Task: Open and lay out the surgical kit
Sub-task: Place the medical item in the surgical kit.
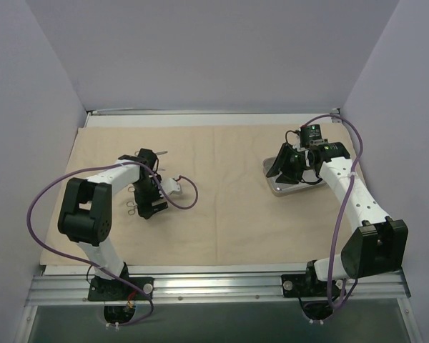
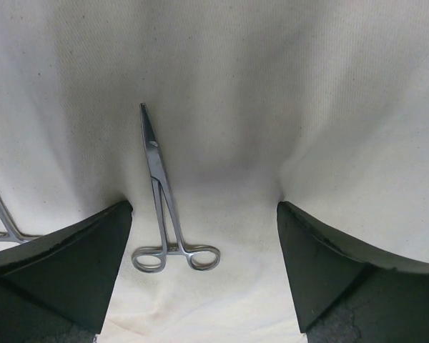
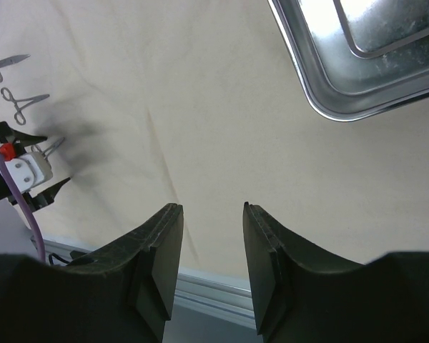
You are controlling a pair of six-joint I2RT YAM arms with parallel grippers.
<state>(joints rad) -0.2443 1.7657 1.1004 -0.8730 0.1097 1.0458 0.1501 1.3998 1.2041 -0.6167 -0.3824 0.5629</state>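
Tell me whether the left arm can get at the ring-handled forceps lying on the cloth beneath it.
Probably yes. The forceps lie flat on the cloth, between the open fingers of the left end effector, with nothing covering them or in the way.

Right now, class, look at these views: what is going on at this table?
Two robot arms are laying out a surgical kit on a spread beige cloth. The left pincer hangs open over a ring-handled instrument that lies flat on the cloth, not gripped. The right pincer hovers open and empty near the steel tray, which sits on the cloth's right side.
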